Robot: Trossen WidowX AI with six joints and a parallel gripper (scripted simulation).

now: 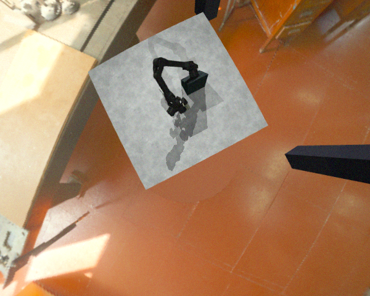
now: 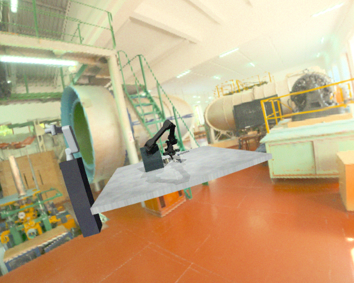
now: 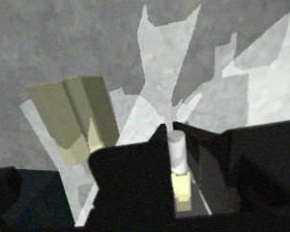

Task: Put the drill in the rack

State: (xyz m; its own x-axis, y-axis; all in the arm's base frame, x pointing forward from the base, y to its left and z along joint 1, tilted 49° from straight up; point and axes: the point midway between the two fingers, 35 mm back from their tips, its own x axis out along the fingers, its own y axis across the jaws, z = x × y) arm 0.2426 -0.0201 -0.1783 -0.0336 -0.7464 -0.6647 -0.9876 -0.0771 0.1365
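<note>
Wrist view: black fingers clamped on slim pale-grey cylinder with yellow collar, likely drill, upright at 4 o'clock, probably gripped high for a straight pull; olive grooved block at 10 o'clock, maybe rack.

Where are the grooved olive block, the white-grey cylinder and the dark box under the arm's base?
grooved olive block (image 3: 52,116): wrist view, its left face
white-grey cylinder (image 3: 177,156): wrist view, its side
dark box (image 1: 197,87) (image 2: 153,161): top and exterior views, its side
</note>
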